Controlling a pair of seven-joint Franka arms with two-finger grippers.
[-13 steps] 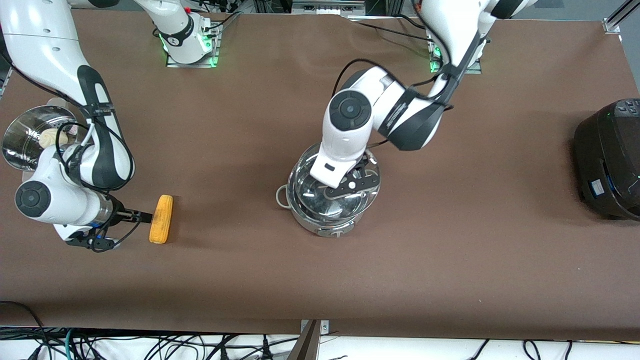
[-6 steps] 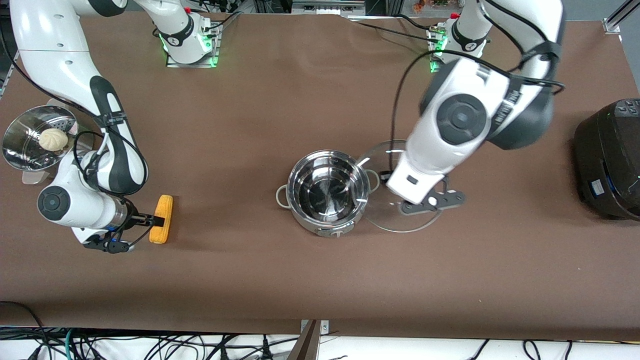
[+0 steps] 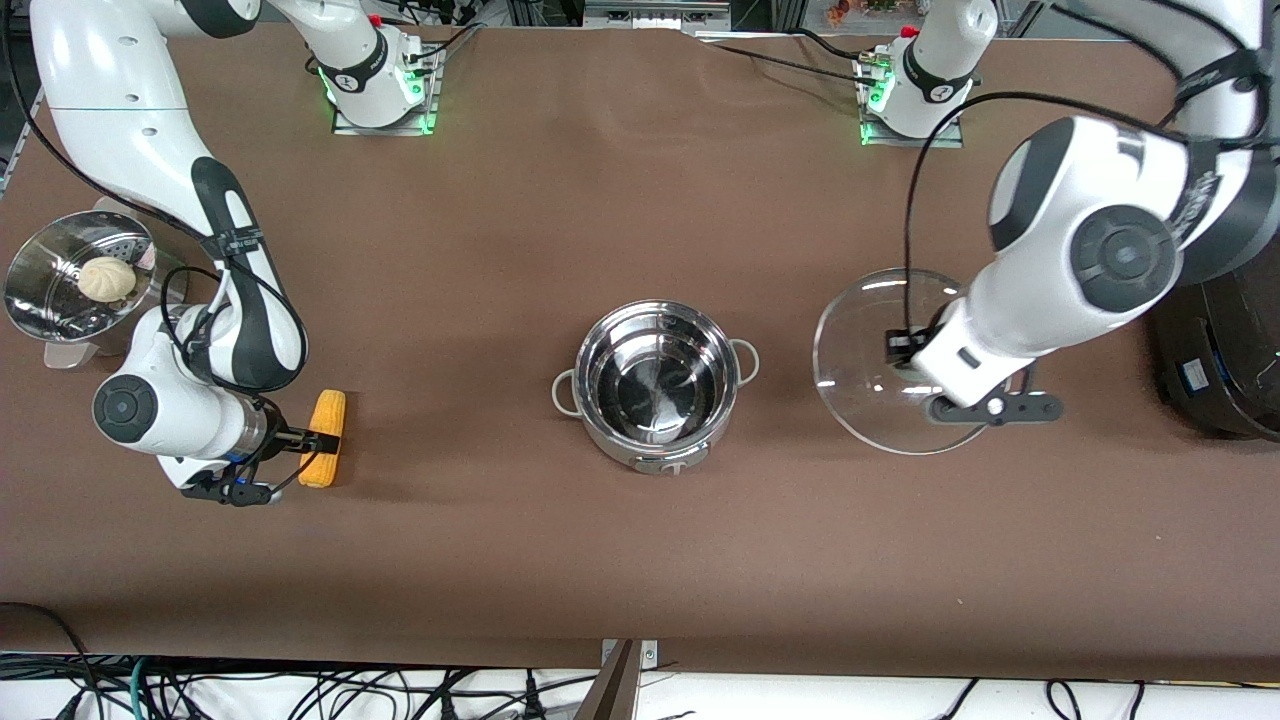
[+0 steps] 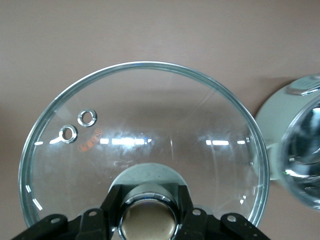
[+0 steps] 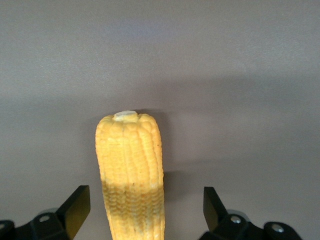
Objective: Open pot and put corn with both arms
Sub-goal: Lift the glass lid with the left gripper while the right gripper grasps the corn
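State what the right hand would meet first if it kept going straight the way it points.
The corn. The right hand is open, low at the table, its fingers either side of the cob, so it would probably reach the corn at once.

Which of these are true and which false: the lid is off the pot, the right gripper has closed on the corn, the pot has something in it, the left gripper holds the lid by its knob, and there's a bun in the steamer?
1. The lid is off the pot. True.
2. The right gripper has closed on the corn. False: its fingers stand open on either side of the cob, which lies on the table.
3. The pot has something in it. False: its shiny bottom is bare.
4. The left gripper holds the lid by its knob. True: it is shut on the knob, over the table between the pot and the black rice cooker.
5. A white bun sits in the steamer. True.
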